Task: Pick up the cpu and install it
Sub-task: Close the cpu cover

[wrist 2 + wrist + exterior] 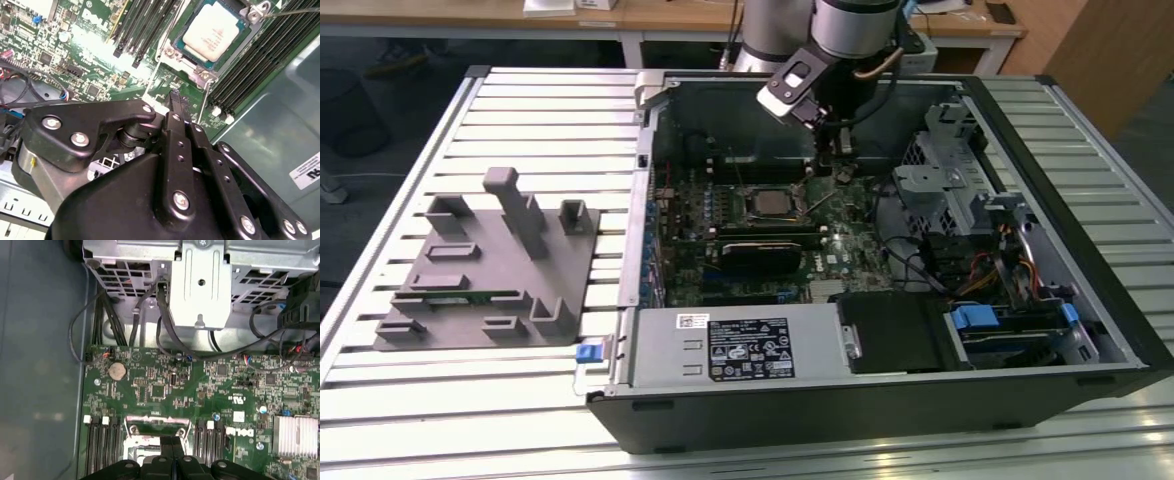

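Already the cpu [216,31] lies seated in its socket frame [172,51], silvery top up. My gripper [176,99] carries nothing. Its jaws are pinched together just beside the socket on the exterior view's right, I judge to work the thin wire lever [204,100]. Memory slots [265,65] flank the socket, and the drive cage [947,160] and cables [921,250] crowd in farther right.

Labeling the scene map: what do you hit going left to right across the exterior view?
Grey plastic holder → cpu → pincer → metal drive cage.
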Available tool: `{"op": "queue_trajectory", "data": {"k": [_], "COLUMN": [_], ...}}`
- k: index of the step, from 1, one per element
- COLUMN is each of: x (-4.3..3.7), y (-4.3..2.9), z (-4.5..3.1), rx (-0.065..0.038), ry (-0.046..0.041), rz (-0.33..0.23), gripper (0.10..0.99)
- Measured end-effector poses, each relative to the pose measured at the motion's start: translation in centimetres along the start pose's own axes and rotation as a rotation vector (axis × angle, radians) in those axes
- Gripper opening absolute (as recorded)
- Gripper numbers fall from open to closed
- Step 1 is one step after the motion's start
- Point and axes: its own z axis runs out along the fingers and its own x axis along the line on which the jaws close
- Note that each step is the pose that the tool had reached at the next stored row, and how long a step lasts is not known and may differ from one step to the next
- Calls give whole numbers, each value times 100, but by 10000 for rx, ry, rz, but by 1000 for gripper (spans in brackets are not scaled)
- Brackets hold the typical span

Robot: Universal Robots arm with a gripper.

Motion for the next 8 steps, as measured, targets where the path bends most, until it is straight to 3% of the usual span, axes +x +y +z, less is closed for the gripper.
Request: {"op": "queue_trajectory", "data": {"k": [8], "x": [0], "y": [185], "z": [27], "rx": [185], "ry": [5], "rz": [2], "gripper": [106]}}
